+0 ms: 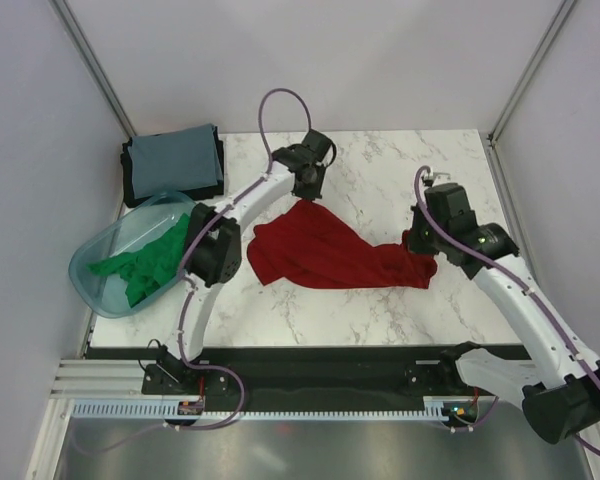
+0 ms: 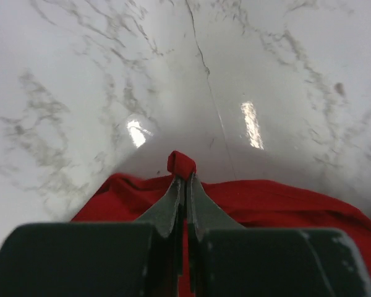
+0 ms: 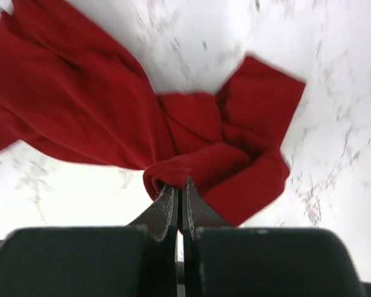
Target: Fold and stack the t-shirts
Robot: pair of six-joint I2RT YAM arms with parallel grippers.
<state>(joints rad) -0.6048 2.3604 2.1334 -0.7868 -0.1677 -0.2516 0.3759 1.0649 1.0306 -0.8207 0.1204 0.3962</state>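
The dark red t-shirt (image 1: 325, 252) lies bunched across the middle of the marble table, stretched between both grippers. My left gripper (image 1: 306, 195) is shut on its far upper edge; in the left wrist view a small fold of red cloth (image 2: 182, 164) sticks out past the fingertips. My right gripper (image 1: 420, 243) is shut on its right end, pinching a rolled fold (image 3: 185, 173). A bright green t-shirt (image 1: 145, 262) lies crumpled in the teal basin. A grey-blue folded t-shirt (image 1: 176, 160) sits on a dark folded one (image 1: 131, 189) at the back left.
The translucent teal plastic basin (image 1: 90, 285) stands at the left table edge, beside the left arm's elbow. White walls close in the back and both sides. Bare marble (image 1: 400, 170) shows behind the red shirt and at the near middle (image 1: 330, 315).
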